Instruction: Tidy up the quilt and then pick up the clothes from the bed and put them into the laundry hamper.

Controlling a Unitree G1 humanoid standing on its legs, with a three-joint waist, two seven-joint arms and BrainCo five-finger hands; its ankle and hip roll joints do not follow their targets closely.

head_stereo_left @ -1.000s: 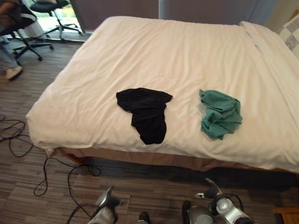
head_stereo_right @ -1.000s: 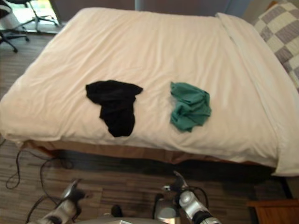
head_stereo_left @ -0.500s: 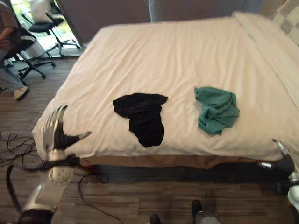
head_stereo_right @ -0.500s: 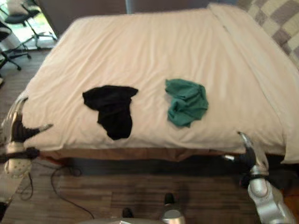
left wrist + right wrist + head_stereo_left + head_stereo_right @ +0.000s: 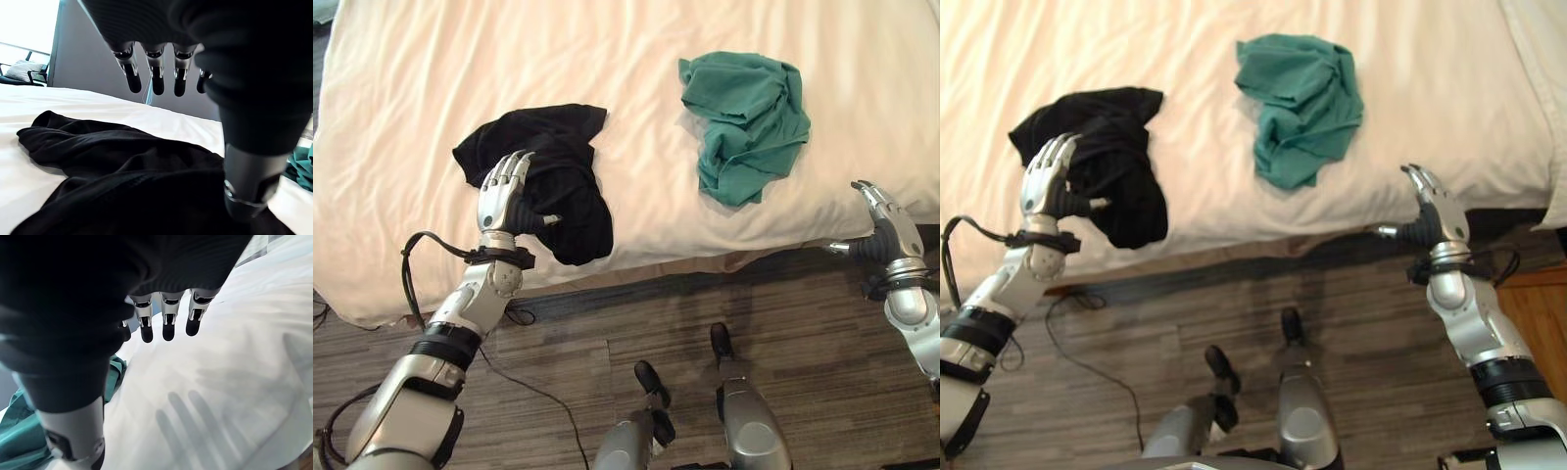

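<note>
Bed first: its cream quilt lies spread flat beneath me, running to the near edge above the dark wood floor. On the quilt sit two garments, well apart. The black clothes lie crumpled toward my left, near the quilt's edge; the green clothes lie bunched toward my right, also near the edge. My left robot hand hovers just over the near part of the black clothes, fingers straight and spread, thumb out to the side, holding nothing. My right robot hand hangs at the quilt's near edge, to the right of the green clothes and apart from them, fingers relaxed and open, thumb pointing toward the bed, also empty.
</note>
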